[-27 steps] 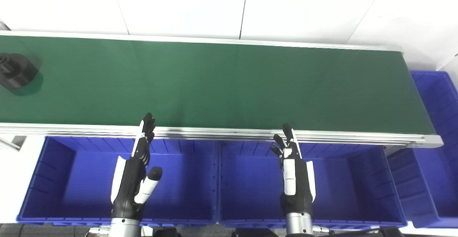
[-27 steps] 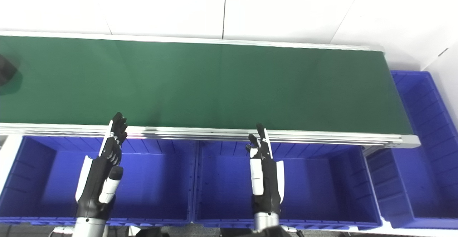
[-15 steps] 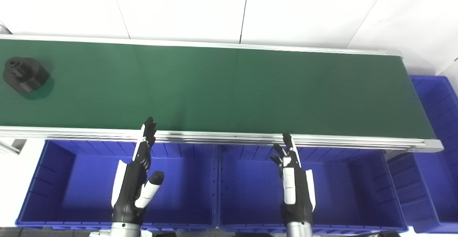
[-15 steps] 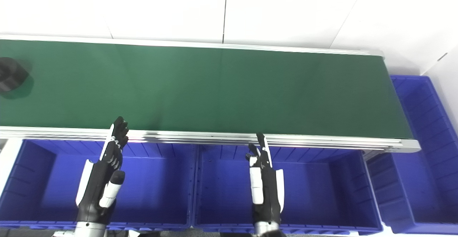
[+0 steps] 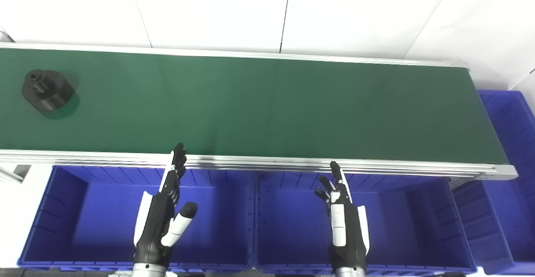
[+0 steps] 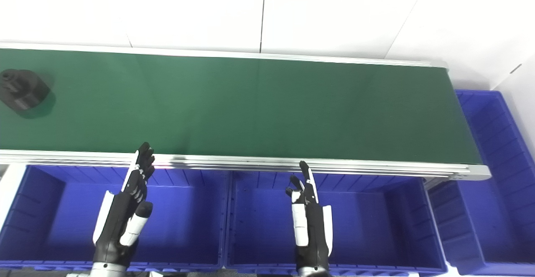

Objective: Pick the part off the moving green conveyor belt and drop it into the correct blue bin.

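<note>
Belt (image 5: 267,105) carries one black part (image 5: 47,95); left hand (image 5: 163,218) and right hand (image 5: 345,222), both spread, hover over two of three bins (image 5: 83,218).

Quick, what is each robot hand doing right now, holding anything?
Left robot hand: open, holding nothing, above a blue bin.
Right robot hand: open, holding nothing.

The part (image 5: 47,95) is placed on the conveyor belt (image 5: 267,105) at its far left end. Two bins, left bin (image 5: 62,210) and middle bin (image 5: 409,222), are set side by side before the belt; a third bin (image 5: 512,143) is set off its right end.
</note>
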You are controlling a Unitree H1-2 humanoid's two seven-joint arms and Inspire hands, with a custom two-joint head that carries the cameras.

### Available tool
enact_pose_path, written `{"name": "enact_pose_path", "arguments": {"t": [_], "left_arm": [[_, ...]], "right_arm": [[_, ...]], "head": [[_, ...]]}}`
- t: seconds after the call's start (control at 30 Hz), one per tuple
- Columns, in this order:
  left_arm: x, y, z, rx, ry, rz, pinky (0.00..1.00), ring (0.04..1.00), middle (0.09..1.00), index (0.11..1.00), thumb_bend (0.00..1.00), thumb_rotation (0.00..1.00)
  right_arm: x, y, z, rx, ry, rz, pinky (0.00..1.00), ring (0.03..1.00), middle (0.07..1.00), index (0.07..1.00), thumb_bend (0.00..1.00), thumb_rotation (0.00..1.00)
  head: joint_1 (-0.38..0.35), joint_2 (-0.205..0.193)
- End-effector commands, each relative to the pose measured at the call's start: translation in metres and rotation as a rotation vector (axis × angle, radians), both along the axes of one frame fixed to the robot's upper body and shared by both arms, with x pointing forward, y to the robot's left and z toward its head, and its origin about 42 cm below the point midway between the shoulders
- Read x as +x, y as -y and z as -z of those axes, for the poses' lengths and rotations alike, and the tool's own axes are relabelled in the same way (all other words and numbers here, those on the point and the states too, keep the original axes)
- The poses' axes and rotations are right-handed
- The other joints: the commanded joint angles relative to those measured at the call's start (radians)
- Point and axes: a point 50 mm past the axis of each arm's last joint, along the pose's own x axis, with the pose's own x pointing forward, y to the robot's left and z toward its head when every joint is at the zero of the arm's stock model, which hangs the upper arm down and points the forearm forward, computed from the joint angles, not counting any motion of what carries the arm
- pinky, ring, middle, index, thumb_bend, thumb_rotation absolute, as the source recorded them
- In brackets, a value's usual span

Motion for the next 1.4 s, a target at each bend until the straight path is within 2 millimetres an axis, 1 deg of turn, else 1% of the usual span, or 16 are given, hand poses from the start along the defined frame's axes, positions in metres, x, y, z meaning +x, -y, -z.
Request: {"name": "enact_pose_path", "arguments": {"t": [0.0, 0.2, 0.3, 0.4, 0.43, 0.47, 0.5, 0.53, 0.6, 0.67, 0.77, 0.93, 1.03, 1.23, 1.3, 1.37], "left_arm": [[0.002, 0.002, -0.011, -0.013, 0.055, 0.002, 0.99, 1.0, 1.0, 1.0, 0.86, 0.92], [0.003, 0.002, -0.01, 0.001, 0.047, 0.002, 0.97, 1.0, 1.0, 1.0, 0.87, 0.92], [0.004, 0.005, -0.009, 0.006, 0.038, -0.006, 0.95, 0.994, 1.0, 1.0, 0.87, 0.92], [0.004, 0.01, -0.006, -0.016, 0.018, -0.002, 0.98, 0.999, 1.0, 1.0, 0.85, 0.89], [0.004, 0.011, -0.004, -0.032, 0.017, 0.002, 0.99, 1.0, 1.0, 1.0, 0.84, 0.87], [0.004, 0.013, -0.001, -0.044, 0.017, 0.004, 0.99, 1.0, 1.0, 1.0, 0.84, 0.86], [0.004, 0.014, 0.002, -0.052, 0.018, 0.005, 1.0, 1.0, 1.0, 1.0, 0.84, 0.85], [0.004, 0.016, 0.005, -0.05, 0.026, 0.004, 1.0, 1.0, 1.0, 1.0, 0.84, 0.84], [0.005, 0.019, 0.01, -0.041, 0.038, 0.001, 0.9, 0.975, 1.0, 1.0, 0.86, 0.86], [0.005, 0.024, 0.014, -0.036, 0.045, -0.005, 0.86, 0.953, 1.0, 1.0, 0.88, 0.87], [0.005, 0.031, 0.019, -0.032, 0.07, -0.014, 0.76, 0.913, 1.0, 1.0, 0.86, 0.88], [0.006, 0.04, 0.027, -0.055, 0.094, -0.005, 0.7, 0.893, 1.0, 1.0, 0.81, 0.85], [0.008, 0.044, 0.031, -0.073, 0.093, -0.002, 0.68, 0.878, 0.997, 1.0, 0.77, 0.83], [0.007, 0.052, 0.029, -0.099, 0.085, -0.005, 0.7, 0.876, 1.0, 1.0, 0.77, 0.83], [0.007, 0.055, 0.028, -0.091, 0.086, -0.009, 0.69, 0.87, 1.0, 1.0, 0.77, 0.83], [0.007, 0.058, 0.026, -0.083, 0.076, -0.011, 0.68, 0.877, 1.0, 1.0, 0.79, 0.84]], "right_arm": [[-0.002, -0.014, -0.012, 0.043, 0.058, 0.017, 0.85, 0.926, 1.0, 0.972, 0.76, 1.0], [-0.001, -0.014, -0.01, 0.043, 0.057, 0.015, 0.86, 0.928, 1.0, 0.974, 0.76, 1.0], [0.0, -0.011, -0.007, 0.029, 0.057, 0.008, 0.85, 0.926, 0.998, 0.976, 0.75, 1.0], [0.0, -0.007, -0.003, 0.025, 0.058, 0.005, 0.85, 0.922, 0.996, 0.979, 0.76, 1.0], [0.0, -0.006, -0.002, 0.027, 0.058, 0.003, 0.85, 0.922, 0.999, 0.978, 0.76, 1.0], [-0.001, -0.004, 0.0, 0.032, 0.057, 0.003, 0.85, 0.922, 0.999, 0.978, 0.76, 1.0], [-0.001, -0.002, 0.001, 0.035, 0.057, 0.003, 0.86, 0.923, 1.0, 0.978, 0.76, 0.99], [-0.001, 0.0, 0.003, 0.04, 0.057, 0.005, 0.86, 0.924, 1.0, 0.977, 0.76, 0.99], [-0.002, 0.003, 0.007, 0.047, 0.057, 0.008, 0.87, 0.929, 1.0, 0.981, 0.76, 0.99], [-0.002, 0.007, 0.011, 0.05, 0.058, 0.008, 0.88, 0.934, 1.0, 0.983, 0.76, 1.0], [-0.002, 0.013, 0.016, 0.038, 0.062, -0.002, 0.87, 0.945, 1.0, 0.996, 0.76, 1.0], [-0.003, 0.023, 0.024, 0.034, 0.059, -0.001, 0.88, 0.955, 1.0, 1.0, 0.77, 1.0], [-0.002, 0.026, 0.026, 0.028, 0.056, 0.0, 0.87, 0.955, 1.0, 1.0, 0.76, 0.99], [-0.001, 0.034, 0.026, 0.035, 0.061, -0.004, 0.85, 0.958, 1.0, 1.0, 0.75, 0.96], [-0.001, 0.037, 0.025, 0.048, 0.064, -0.006, 0.85, 0.96, 1.0, 1.0, 0.74, 0.95], [0.0, 0.04, 0.024, 0.064, 0.073, -0.014, 0.87, 0.966, 1.0, 1.0, 0.73, 0.95]], "head": [[0.0, -0.002], [0.003, -0.008], [0.024, -0.026], [0.064, -0.057], [0.064, -0.057], [0.093, -0.082], [0.093, -0.082], [0.117, -0.104], [0.134, -0.122], [0.161, -0.153], [0.177, -0.169], [0.223, -0.213], [0.235, -0.22], [0.272, -0.214], [0.31, -0.2], [0.323, -0.199]]}}
